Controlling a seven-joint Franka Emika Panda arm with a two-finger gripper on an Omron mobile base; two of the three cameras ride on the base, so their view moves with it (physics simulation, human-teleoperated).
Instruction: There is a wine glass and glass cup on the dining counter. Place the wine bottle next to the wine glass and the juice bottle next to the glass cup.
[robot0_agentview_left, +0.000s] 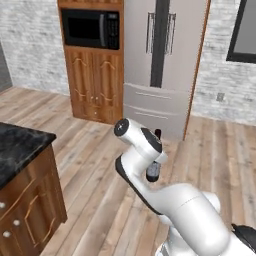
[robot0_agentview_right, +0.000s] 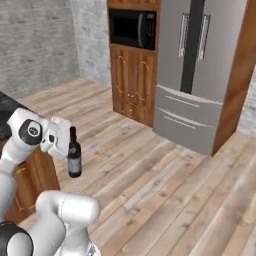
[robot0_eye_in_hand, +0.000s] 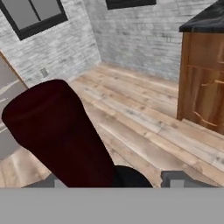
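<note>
Hanging upright above the wood floor (robot0_agentview_right: 150, 165), the wine bottle (robot0_agentview_right: 74, 156) sits clamped in the claw (robot0_agentview_right: 64, 142).

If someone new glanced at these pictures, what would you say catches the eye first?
Probably the wine bottle, upright in the gripper over bare wood floor, and looming dark red in the hand view. Behind it stand a steel fridge and, to its left, a black microwave set in a wooden cabinet.

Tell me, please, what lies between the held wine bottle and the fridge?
Bare wood floor alone, in the right base view, between the wine bottle and the fridge.
</note>
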